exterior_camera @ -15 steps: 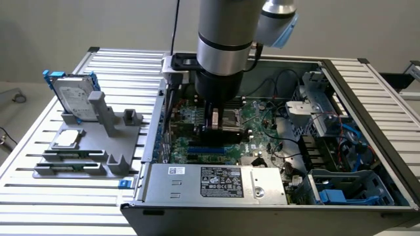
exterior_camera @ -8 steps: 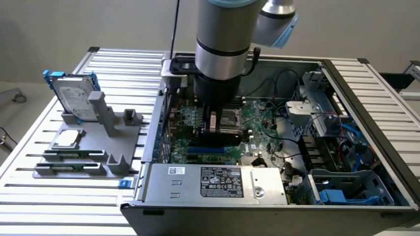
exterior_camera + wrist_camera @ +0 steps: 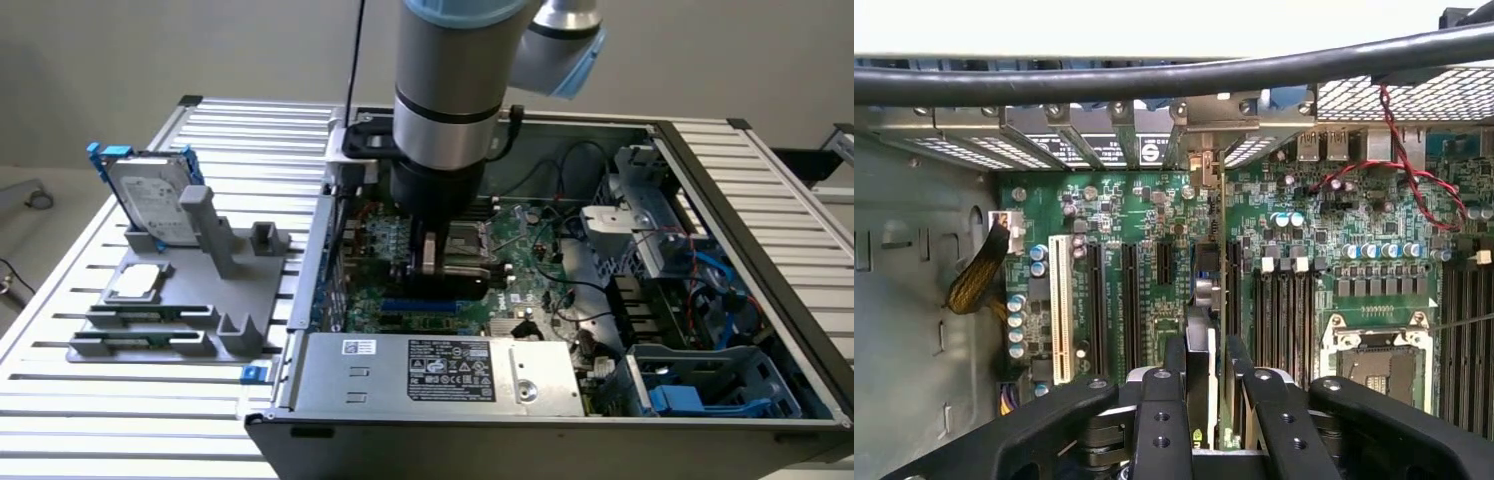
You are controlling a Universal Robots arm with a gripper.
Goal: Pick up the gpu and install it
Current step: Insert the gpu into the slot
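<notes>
Currently in hand: install stage, judging by the scene; pickup done, seating not yet done.
Jaws: partly closed, clamped on the gpu, card held edge-on between them.
Gpu location: centre of the exterior view, inside the open computer case, close above the motherboard, over the expansion slots.
Contact with slot: cannot tell.
Next move calls for: card edge square to one slot, end bracket lined up with the rear openings, straight push, no tilt.
Elsewhere: hard drive upright on a grey stand, exterior view's left, well apart on the counter.
</notes>
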